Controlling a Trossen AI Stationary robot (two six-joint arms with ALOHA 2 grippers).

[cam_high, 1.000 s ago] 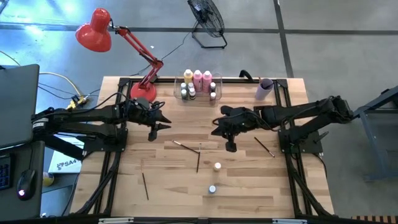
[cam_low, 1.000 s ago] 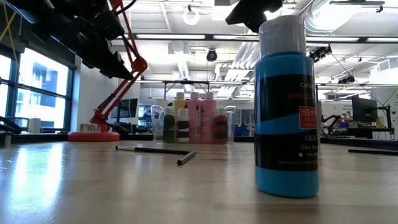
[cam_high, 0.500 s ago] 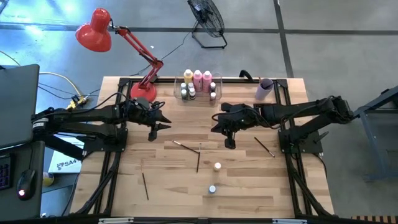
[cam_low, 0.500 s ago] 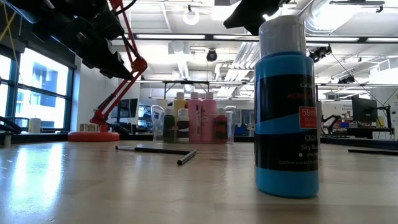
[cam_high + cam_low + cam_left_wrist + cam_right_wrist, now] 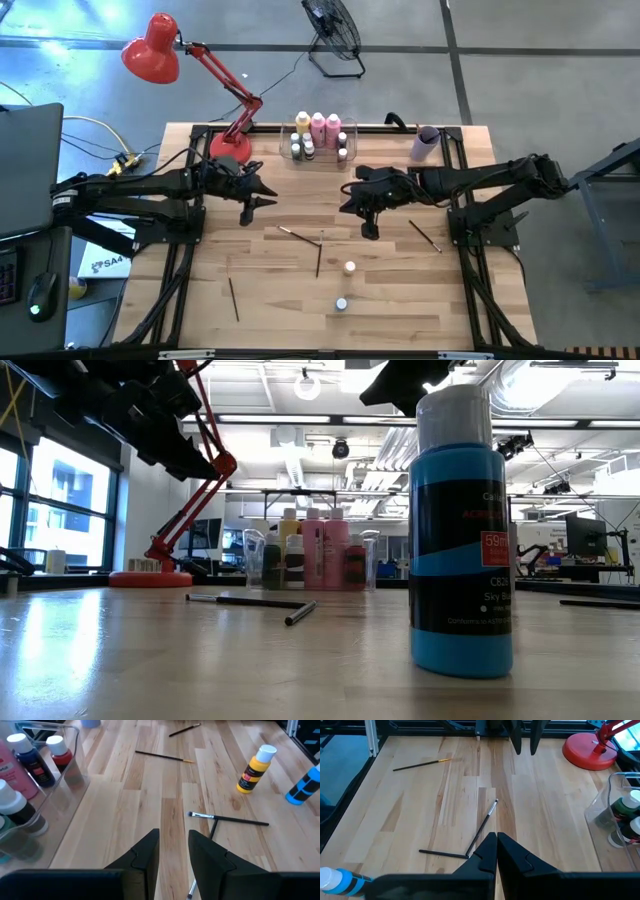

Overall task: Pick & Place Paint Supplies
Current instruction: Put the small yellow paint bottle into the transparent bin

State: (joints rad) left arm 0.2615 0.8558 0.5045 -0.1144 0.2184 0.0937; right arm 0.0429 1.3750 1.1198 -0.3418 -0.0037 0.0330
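High view: left gripper [image 5: 257, 201] parted, empty, near clear bin [image 5: 320, 155]; right gripper [image 5: 368, 231] closed, empty. Bottles [image 5: 318, 127] inside bin; crossed paintbrushes [image 5: 318, 256] and two small bottles [image 5: 349, 268] well apart from it.

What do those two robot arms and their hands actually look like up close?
Both arms are black, built of chunky jointed segments on dark frames bolted to the wooden table. The left hand ends in two flat, angular black fingers with stepped edges. The right hand has the same matte black wedge-shaped fingers. No markings or coloured parts show on them.
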